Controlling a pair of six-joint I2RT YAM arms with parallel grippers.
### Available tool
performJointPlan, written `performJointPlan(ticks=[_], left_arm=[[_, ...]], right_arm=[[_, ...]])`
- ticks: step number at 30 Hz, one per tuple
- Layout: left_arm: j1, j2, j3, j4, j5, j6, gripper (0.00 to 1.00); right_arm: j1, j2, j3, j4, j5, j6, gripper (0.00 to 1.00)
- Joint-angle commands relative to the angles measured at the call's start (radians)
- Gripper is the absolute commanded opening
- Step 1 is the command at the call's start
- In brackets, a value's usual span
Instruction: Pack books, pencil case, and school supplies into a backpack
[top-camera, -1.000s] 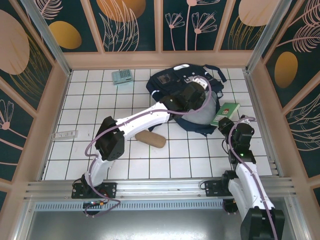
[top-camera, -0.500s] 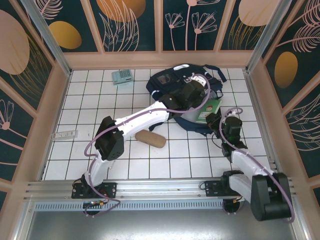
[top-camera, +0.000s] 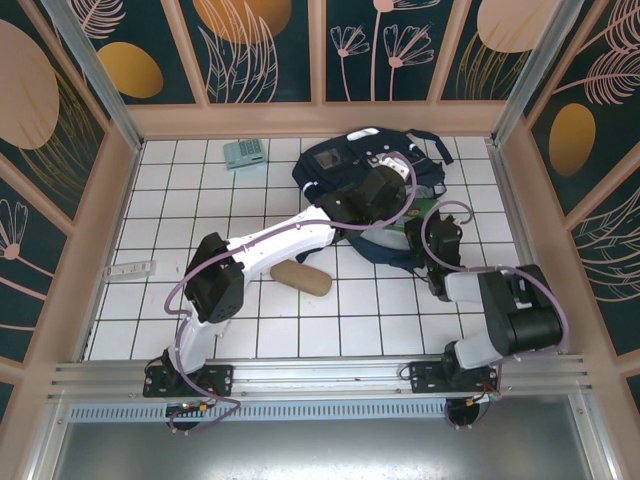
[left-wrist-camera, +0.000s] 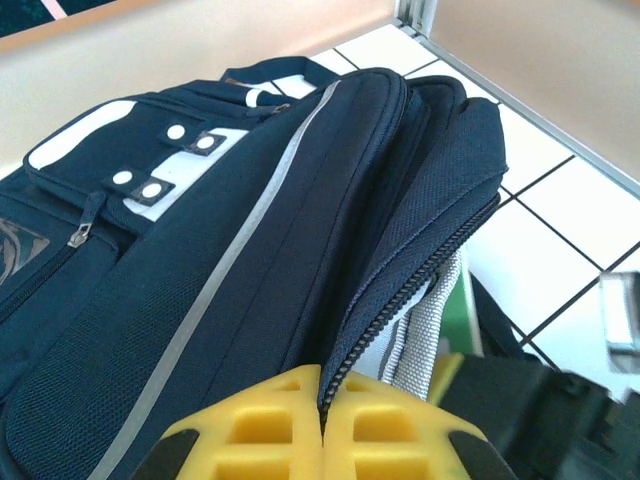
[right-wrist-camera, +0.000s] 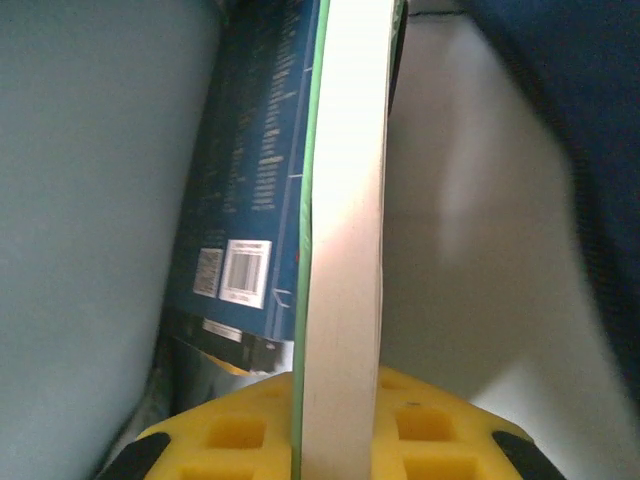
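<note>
Navy backpack, green-edged book

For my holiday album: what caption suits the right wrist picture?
Right end effector holds the green book edge-on inside the backpack, beside a blue book.

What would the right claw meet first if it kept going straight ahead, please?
Probably the pale lining of the backpack: the right claw, shut on the green book, points inside beside a blue book; depth unclear.
</note>
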Motion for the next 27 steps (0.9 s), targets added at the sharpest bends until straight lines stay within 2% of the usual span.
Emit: performJointPlan(ticks=[1,3,5,7,11,14,16,20,24,27], left_arm=[[-0.003,-0.091,-0.023,0.091,-0.008,-0.023,0.0],[-0.003,-0.102,-0.042,0.094,-0.017,-0.023,0.0],[-0.002,-0.114,-0.062,0.102,-0.03,-0.02,0.0],[-0.003,-0.119,-0.074,0.104,-0.049,-0.017,0.0],[-0.003,-0.128,-0.095,0.107,-0.079,-0.013,0.0],[-0.002,-0.131,-0.106,0.112,-0.096,-0.011,0.0],[0.0,-0.131,-0.111,0.112,-0.108,-0.011,0.0],[0.007,-0.13,-0.116,0.113,-0.113,-0.021,0.0],[0.019,-0.13,-0.12,0.116,-0.095,-0.036,0.0],[0.029,-0.131,-0.123,0.115,-0.084,-0.042,0.0]], right_arm=[[0.027,0.062,0.051,0.167,-0.048,0.053,0.0],[0.043,0.066,0.077,0.106,-0.041,0.039,0.16],[0.057,0.049,0.09,0.036,-0.028,0.012,0.44],[0.063,0.018,0.084,-0.034,0.002,-0.006,0.62],[0.061,-0.092,0.056,-0.18,0.063,-0.066,0.74],[0.061,-0.184,0.042,-0.281,0.103,-0.128,0.78],[0.062,-0.254,0.027,-0.35,0.131,-0.166,0.9],[0.062,-0.388,0.012,-0.466,0.155,-0.259,0.99],[0.053,-0.447,0.031,-0.554,0.106,-0.318,0.99],[0.063,-0.48,0.026,-0.553,0.044,-0.379,0.94]])
